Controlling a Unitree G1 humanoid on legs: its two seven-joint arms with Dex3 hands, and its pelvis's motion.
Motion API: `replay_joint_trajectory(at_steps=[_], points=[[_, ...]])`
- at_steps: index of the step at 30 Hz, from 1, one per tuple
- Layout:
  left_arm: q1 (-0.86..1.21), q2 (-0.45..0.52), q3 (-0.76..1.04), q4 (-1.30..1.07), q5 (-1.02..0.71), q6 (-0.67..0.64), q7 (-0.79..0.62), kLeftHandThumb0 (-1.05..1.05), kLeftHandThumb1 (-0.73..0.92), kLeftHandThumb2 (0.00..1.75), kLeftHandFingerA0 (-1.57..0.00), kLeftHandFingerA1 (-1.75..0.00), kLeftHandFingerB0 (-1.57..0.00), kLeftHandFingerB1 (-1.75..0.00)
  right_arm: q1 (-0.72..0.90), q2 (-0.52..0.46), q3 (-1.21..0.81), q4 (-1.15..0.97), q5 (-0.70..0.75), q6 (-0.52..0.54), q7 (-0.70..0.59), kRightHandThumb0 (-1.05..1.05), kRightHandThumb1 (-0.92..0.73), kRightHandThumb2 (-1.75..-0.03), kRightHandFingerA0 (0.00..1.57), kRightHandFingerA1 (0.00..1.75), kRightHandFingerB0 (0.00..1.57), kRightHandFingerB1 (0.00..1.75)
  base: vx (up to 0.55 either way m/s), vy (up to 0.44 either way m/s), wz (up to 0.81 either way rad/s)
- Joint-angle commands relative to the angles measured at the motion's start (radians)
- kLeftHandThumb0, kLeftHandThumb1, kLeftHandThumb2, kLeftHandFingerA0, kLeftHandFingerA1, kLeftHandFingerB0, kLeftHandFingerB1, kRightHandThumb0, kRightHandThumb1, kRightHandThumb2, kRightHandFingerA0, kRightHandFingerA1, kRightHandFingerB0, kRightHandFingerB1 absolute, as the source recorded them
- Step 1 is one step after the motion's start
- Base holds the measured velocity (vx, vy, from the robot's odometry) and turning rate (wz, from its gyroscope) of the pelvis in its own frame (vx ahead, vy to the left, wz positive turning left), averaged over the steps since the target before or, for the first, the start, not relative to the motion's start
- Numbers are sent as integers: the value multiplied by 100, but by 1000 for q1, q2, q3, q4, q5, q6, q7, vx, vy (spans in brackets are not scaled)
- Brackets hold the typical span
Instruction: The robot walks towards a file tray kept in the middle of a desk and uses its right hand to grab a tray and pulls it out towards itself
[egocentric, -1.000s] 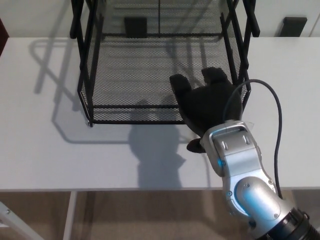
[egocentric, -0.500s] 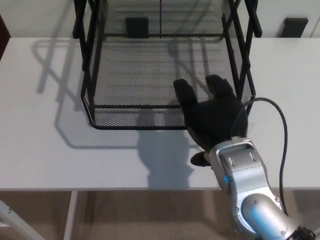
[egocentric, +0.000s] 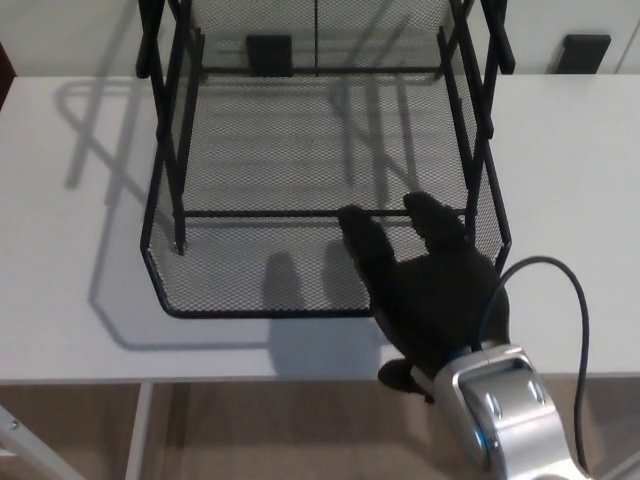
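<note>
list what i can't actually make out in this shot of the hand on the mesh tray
- Head view: the right hand covers the tray's front right corner, so how it holds the rim is hidden.
- Head view: the rack's upper levels are cut off by the top edge.
- Head view: the right arm below the wrist is cut off by the bottom edge.
- Head view: the left hand does not show at all.
- Head view: two dark things behind the desk are too partial to identify.

White surface and two dark fittings seen from above

A plain white surface (egocentric: 560, 200) is crossed by dark shadows at left. Two small black rectangular objects (egocentric: 270, 48) and (egocentric: 585, 50) are seen at its far edge, well apart. Brown floor (egocentric: 250, 430) is visible below the near edge.
</note>
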Motion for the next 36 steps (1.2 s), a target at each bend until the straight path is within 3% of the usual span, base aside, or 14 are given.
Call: replay_joint_trajectory(at_steps=[1, 4, 5, 6, 8, 9, 10, 18, 20, 21, 22, 28, 35, 36], points=[[4, 20, 2, -4, 15, -28, -13, -41, 65, 58, -58, -40, -36, -33, 51, -13, 33, -47, -24, -39, 39, -73, -44, -54, 1, 36, 9, 28, 0, 0, 0], [0, 18, 4, -3, 10, -23, -16, -41, 64, 59, -57, -39, -36, -33, 76, -11, 44, -56, -22, -47, 5, -73, -44, -54, 1, 37, 9, 29, 0, 0, 0], [-1, 18, 4, -3, 11, -23, -16, -48, 54, 80, -51, -52, -30, -44, 81, -9, 46, -59, -24, -47, 3, -74, -44, -54, 1, 37, 8, 29, 0, 0, 0], [-3, 18, 4, -2, 14, -28, -14, -49, 54, 81, -51, -52, -31, -45, 86, -7, 50, -61, -30, -48, 2, -59, -33, -80, 2, 28, 4, 29, 0, 0, 0], [-2, 21, 3, -5, 15, -32, -16, -49, 54, 80, -51, -52, -31, -45, 93, -9, 56, -62, -40, -51, -4, -59, -33, -80, 2, 28, 4, 30, 0, 0, 0], [-5, 27, 0, -2, 22, -34, -17, -49, 54, 82, -49, -52, -31, -46, 96, -9, 58, -64, -39, -53, -5, -76, -44, -57, 0, 37, 6, 30, 0, 0, 0], [-7, 23, -1, 4, 21, -36, -16, -49, 55, 81, -52, -52, -31, -45, 101, -10, 60, -72, -41, -54, 1, -63, -37, -81, 2, 22, 1, 25, 0, 0, 0], [-10, 27, -6, 9, 23, -37, -17, -49, 55, 81, -52, -52, -30, -44, 107, -10, 59, -150, -43, -78, 15, -64, -36, -80, 3, 21, 0, 22, 0, 0, 0], [-15, 27, -9, 8, 24, -35, -16, -42, 64, 59, -58, -40, -37, -33, 103, -10, 51, -234, -24, -101, 56, -65, -33, -81, 0, 23, 0, 19, 0, 0, 0], [-17, 29, -10, 5, 25, -31, -17, -48, 54, 82, -48, -52, -30, -45, 102, -8, 48, -275, -14, -113, 80, -65, -32, -82, 0, 25, 0, 20, 0, 0, 0], [-17, 29, -10, 6, 25, -32, -18, -48, 54, 82, -48, -52, -30, -45, 103, -8, 46, -307, -4, -124, 96, -86, -47, -90, 0, 12, 0, 10, 0, 0, 0], [-15, 34, -5, 40, 12, -87, -23, -48, 55, 81, -54, -54, -31, -46, 125, 20, 40, -575, 68, -153, 317, -94, -52, -93, 0, 11, 0, 9, 0, 0, 0], [-17, 45, -9, 22, 20, -55, -33, -51, 56, 83, -52, -54, -28, -45, 106, 109, -75, -762, 252, -240, 506, -76, -43, -88, 0, 23, 5, 19, 0, 0, 0], [-22, 42, -9, 25, 17, -50, -34, -50, 55, 82, -51, -53, -28, -44, 108, 142, -118, -762, 318, -275, 509, -86, -56, -57, 3, 42, 9, 31, 0, 0, 0]])
